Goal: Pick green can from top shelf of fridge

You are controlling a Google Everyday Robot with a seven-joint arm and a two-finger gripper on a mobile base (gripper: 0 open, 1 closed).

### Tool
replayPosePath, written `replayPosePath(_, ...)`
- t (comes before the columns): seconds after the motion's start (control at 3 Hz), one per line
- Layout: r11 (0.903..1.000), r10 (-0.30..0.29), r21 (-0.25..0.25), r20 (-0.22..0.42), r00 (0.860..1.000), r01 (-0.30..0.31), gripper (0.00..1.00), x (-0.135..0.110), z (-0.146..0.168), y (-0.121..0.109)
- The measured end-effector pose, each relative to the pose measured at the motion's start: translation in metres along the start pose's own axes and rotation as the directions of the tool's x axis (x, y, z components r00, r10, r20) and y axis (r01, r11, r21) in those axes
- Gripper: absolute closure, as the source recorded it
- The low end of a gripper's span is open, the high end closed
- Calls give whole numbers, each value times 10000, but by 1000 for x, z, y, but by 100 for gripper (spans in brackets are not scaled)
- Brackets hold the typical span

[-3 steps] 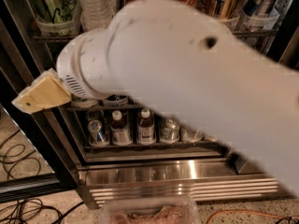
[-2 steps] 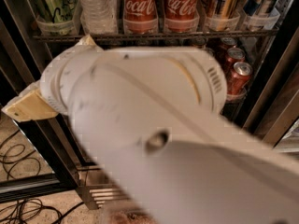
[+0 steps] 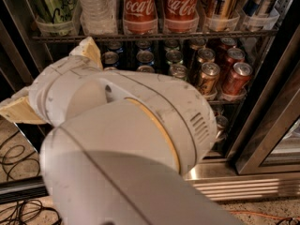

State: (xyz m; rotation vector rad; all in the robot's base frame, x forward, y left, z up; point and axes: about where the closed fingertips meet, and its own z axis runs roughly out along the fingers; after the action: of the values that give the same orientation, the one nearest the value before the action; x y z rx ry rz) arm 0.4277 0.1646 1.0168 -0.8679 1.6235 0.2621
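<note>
Camera view: looking at the open fridge (image 3: 276, 102) past the robot's own arm, which fills the lower middle
Floor, far left: dark cables (image 3: 14, 149) lie looped on speckled ground
Gripper (image 3: 46, 75): left of centre, in front of and below the top shelf (image 3: 154, 35); two tan fingers (image 3: 18, 110) stand well apart, one pointing left, one pointing up; nothing between them
Green can (image 3: 49, 6): upright in a clear bin at the left end of the top shelf, above the gripper and not touched by it
Water bottle (image 3: 96, 6): just beside the green can, on its right
Coca-Cola cans (image 3: 139, 6): two tall red ones side by side, mid-shelf
Arm (image 3: 140, 139): white, bulky; hides much of the rack below
Short cans (image 3: 208, 76): on the lower rack, right; silver tops, red and gold sides
Base (image 3: 243, 184): ribbed stainless steel, lower right
</note>
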Motion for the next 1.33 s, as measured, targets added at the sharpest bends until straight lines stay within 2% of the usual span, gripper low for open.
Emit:
replayPosePath(1.0, 10000, 1, 0, 3, 10000, -1, 0, 0, 0, 0)
replayPosePath(1.33, 9995, 309, -134, 632, 9975, -301, 0, -12, 13, -20)
